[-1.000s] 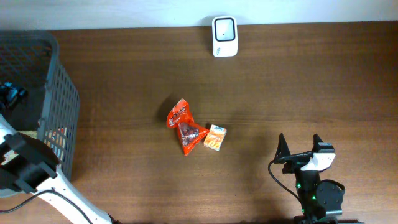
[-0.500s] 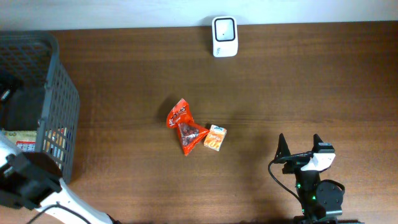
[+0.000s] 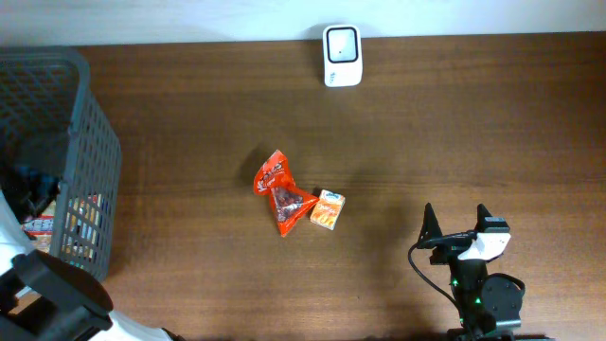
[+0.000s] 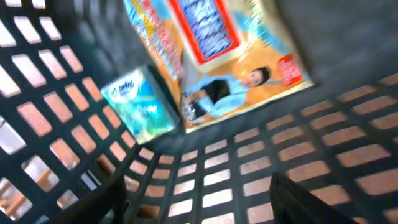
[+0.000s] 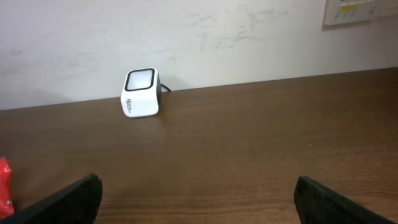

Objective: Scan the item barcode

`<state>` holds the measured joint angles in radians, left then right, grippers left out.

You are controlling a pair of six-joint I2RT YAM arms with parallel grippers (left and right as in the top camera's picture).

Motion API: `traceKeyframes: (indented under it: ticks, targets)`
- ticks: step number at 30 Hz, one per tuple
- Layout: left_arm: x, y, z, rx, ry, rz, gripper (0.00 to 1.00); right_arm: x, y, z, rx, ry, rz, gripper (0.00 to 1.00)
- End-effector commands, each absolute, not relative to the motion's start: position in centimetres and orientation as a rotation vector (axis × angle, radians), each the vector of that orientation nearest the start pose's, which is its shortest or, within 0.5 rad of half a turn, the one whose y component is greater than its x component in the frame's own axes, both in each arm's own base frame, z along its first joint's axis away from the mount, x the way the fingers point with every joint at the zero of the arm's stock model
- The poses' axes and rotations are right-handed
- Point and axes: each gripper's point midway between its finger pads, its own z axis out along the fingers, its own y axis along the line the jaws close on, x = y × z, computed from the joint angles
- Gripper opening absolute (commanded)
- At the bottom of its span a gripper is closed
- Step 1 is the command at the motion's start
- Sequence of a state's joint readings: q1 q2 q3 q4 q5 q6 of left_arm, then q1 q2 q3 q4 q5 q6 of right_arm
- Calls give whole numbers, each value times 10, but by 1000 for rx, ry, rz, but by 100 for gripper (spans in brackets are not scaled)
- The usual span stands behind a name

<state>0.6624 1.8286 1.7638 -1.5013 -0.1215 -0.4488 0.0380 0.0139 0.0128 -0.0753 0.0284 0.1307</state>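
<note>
Down inside the grey plastic lattice basket (image 3: 90, 161), a flat glossy orange-and-blue packet (image 4: 217, 62) lies at twelve o'clock of the left gripper (image 4: 199, 190), whose blurred jaws stand apart, empty; a small teal pack (image 4: 140, 102) at eleven. Right gripper (image 3: 455, 217) gapes wide.

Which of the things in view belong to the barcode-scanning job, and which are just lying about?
Job in hand:
scanner; basket; packet and blue box inside it; left end effector, open inside the basket.

Lying about, it seems:
red packets; orange box; right end effector, open and idle.
</note>
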Motion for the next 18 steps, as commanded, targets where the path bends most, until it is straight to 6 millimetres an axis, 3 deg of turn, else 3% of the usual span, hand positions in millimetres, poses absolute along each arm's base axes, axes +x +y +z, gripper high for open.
traceKeyframes:
  ticks: [1,4,6,8,15,18]
  targets:
    - [239,220,176,-1678,2674,230,30,246,1,155,107,1651,91,98]
    - [219,224,196,-1740,2594,251,26,246,2,155,107,1651,91,98]
    - [193,230,215,-1897,2430,254,23,246,2,155,107,1651,91,98]
    - [165,224,224,-2060,2351,245,0,246,2,155,107,1651,91,98]
    - [138,221,246,-2099,2222,273,0,246,2,155,107,1651,91,98]
    - [107,213,243,-2253,2072,349,0,246,2,155,107,1651,91,98]
